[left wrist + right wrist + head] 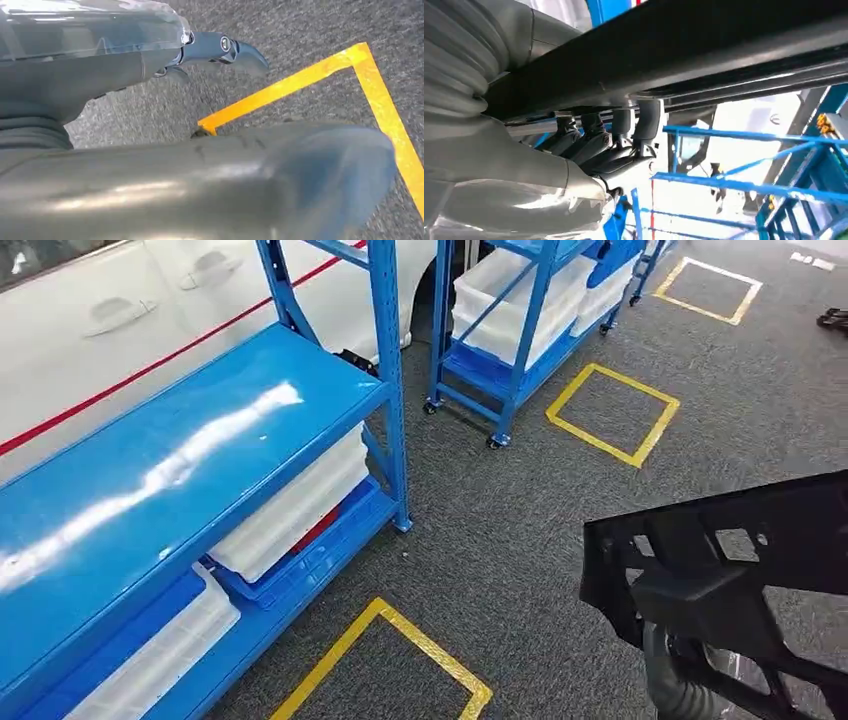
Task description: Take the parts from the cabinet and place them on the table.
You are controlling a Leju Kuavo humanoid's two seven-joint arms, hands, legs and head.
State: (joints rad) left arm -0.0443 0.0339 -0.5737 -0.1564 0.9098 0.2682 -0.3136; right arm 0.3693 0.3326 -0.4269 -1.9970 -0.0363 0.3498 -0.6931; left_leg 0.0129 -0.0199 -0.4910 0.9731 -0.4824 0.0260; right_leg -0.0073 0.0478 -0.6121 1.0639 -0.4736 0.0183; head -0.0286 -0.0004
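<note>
The right hand [609, 150] curls its dark fingers [646, 125] up around a bar of the black plastic part [704, 55], gripping it from below; the thumb is hidden. In the head view that part [730, 570] sits low on the right, cut off by the picture's edge, over grey carpet [520, 540]. The left hand [220, 52] hangs above yellow floor tape [280, 87], blurred, holding nothing, its fingers mostly hidden. A blue rack [200, 430] with white bins [290, 510] stands left.
</note>
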